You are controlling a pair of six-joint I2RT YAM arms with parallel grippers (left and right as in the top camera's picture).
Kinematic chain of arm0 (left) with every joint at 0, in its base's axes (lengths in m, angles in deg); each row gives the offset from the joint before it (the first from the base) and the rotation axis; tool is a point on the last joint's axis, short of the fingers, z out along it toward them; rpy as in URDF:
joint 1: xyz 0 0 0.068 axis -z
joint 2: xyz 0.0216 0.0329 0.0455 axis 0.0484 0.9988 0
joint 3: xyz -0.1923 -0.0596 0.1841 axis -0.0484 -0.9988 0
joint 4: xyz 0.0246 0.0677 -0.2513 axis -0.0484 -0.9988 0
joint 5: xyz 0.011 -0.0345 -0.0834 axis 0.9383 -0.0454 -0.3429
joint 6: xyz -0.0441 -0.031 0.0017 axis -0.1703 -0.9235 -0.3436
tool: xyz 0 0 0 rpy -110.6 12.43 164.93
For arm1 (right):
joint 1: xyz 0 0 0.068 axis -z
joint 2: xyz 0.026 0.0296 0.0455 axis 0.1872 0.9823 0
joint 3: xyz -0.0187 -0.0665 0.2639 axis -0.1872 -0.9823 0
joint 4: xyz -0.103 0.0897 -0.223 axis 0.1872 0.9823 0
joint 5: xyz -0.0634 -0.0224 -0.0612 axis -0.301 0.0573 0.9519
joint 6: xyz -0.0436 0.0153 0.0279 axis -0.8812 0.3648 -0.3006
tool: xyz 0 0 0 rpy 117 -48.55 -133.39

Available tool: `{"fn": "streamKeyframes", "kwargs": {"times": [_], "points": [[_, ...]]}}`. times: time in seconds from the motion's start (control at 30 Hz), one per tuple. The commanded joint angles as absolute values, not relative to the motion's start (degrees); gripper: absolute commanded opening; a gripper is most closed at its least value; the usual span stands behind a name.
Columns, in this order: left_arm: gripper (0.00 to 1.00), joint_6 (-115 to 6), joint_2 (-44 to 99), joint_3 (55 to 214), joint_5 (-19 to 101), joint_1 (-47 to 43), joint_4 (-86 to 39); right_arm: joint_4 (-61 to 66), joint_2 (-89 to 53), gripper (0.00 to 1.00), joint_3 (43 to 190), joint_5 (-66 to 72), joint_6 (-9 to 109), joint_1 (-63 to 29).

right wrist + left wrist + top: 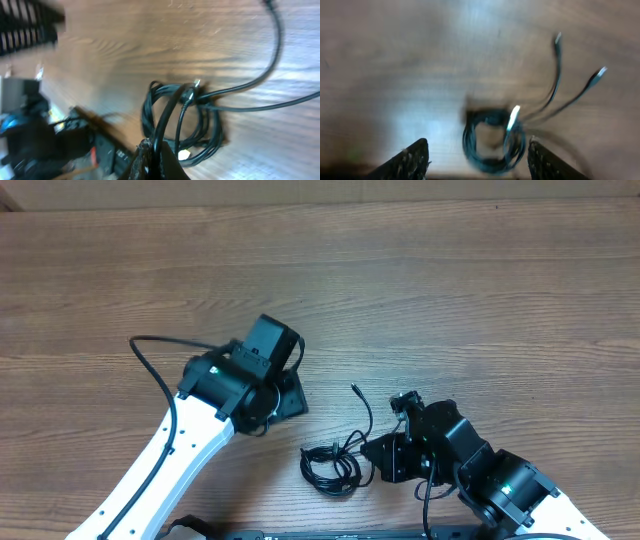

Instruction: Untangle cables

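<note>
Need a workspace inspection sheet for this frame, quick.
surface: wooden table, brown grain.
job's things: cables coiled in one tangle, plug ends trailing out.
clutter: nothing seen.
grippers: left gripper jaws open, facing the coil, not touching; right gripper jaws shut on one strand.
cables: arm cable loops beside the left arm, apart from the tangle.
surroundings: pale strip past the far table edge.
</note>
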State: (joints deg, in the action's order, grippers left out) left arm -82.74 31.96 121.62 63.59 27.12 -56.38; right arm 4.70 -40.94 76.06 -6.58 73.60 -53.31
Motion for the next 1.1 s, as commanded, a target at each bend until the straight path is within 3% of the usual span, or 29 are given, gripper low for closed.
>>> {"fn": "streamKeyframes", "kwargs": {"times": [0.0,0.27,0.4,0.53,0.63,0.83,1.07], "points": [[0.63,-84.7,31.44,115.07,52.25,26.92,-56.68,4.11,-39.63,0.04,77.5,-0.05,73.18,-53.42],[0.66,-96.7,31.44,100.62,38.81,26.94,-50.06,4.09,-36.15,0.04,77.5,0.43,73.6,-53.42],[0.79,-101.12,31.44,95.37,36.54,26.94,-41.91,4.07,-35.91,0.04,77.5,0.24,73.6,-53.42],[0.82,-107.3,31.44,90.96,37.89,27.03,-33.3,3.63,-35.91,0.04,77.5,-0.77,73.82,-53.42],[0.7,-109.36,31.44,88.31,39.16,27.79,-26.85,3.26,-35.91,0.04,77.5,-1.45,73.8,-53.42],[0.04,-111.35,31.44,86.63,45.98,29.02,-22.63,2.85,-35.91,0.04,77.52,-3.15,73.8,-53.42],[0.04,-86.15,31.35,93.67,54.02,23.44,-16.36,2.63,-38.78,0.04,80.6,-13.27,70.5,-53.42]]}}
